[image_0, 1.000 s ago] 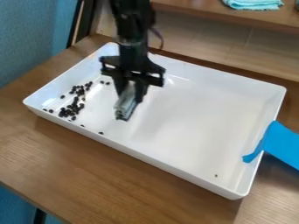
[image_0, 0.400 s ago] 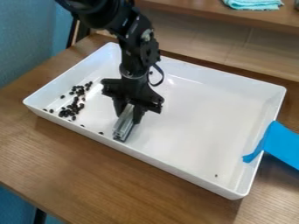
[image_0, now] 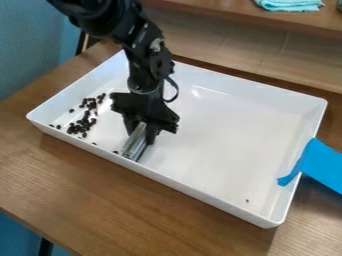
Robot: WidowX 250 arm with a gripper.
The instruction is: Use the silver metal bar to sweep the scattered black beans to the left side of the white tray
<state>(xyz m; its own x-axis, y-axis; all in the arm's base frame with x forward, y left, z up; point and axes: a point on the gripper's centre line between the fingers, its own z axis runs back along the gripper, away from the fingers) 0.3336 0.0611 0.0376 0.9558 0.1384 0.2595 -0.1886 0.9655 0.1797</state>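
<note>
bright, soft light fills the white tray (image_0: 207,145), with small white glints inside it near its far wall. the desk (image_0: 133,215) carries a faint pale sheen to the tray's left and a soft shadow below its near side, darker by its right-hand near corner. the blue wall (image_0: 27,45) beyond the tray's left side looks dimmer.

No readable text or labels

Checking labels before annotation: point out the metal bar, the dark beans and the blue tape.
Metal bar (image_0: 135,143): camera view, middle of its visible length.
Dark beans (image_0: 78,128): camera view, densest part of the scatter.
Blue tape (image_0: 322,163): camera view, wide part of the strip.
</note>
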